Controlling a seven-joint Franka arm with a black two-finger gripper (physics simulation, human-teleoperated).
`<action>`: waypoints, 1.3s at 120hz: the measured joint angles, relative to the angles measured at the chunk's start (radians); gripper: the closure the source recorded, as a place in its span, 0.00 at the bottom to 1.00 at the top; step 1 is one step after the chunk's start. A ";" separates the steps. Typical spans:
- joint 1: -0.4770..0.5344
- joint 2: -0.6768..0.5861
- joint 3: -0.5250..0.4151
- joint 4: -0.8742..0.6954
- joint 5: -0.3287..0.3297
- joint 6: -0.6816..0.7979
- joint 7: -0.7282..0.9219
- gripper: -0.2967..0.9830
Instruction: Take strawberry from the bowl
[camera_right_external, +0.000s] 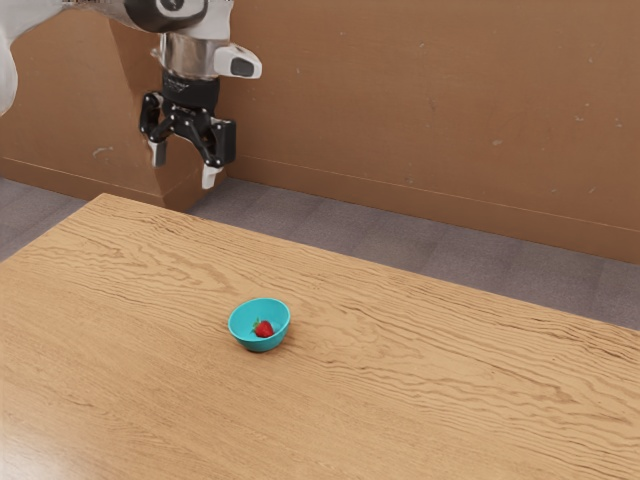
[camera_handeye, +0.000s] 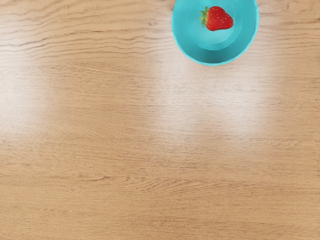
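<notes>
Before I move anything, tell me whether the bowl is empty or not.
Not empty: a red strawberry lies inside the bowl.

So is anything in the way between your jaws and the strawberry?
Nothing visible stands between my open jaws and the strawberry. The turquoise bowl rings it with its wall, but the top is uncovered.

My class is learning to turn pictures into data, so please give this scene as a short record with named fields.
object: red strawberry with green leaves
container: turquoise bowl, upright
object location: inside the bowl
surface: wood-grained table, under the bowl
end effector: open, raised, apart from the bowl
holding: nothing
background: brown wall
task status: strawberry not yet taken out
</notes>
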 joint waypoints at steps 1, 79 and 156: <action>0.000 0.003 -0.001 -0.001 0.000 0.011 -0.002 0.23; 0.009 0.125 0.021 -0.401 -0.018 0.689 -0.113 0.33; 0.010 0.144 0.055 -0.630 -0.035 0.942 -0.149 0.58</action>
